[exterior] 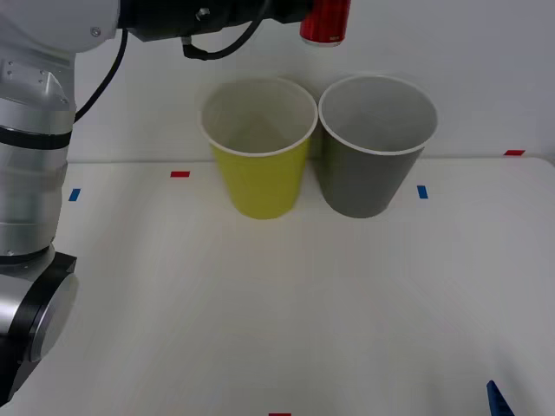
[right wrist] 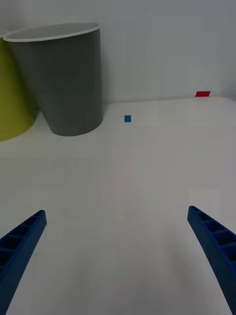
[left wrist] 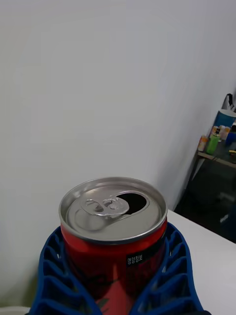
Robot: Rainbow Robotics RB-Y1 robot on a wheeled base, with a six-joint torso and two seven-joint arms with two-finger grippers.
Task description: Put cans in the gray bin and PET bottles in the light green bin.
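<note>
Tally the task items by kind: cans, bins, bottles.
Red can, held in the left gripper above the bins: 1
Bins: 2, the yellow-green bin and the dark gray bin
PET bottles: 0
Total: 3
The right gripper is open and low over the table.

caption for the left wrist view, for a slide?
Left gripper jaws clasp the opened red can, held upright before a white wall.

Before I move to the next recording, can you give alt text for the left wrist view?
The left gripper is shut on a small red drink can with a silver top, its blue ribbed fingers wrapping both sides. The can's mouth is open, and a plain white wall stands behind.
</note>
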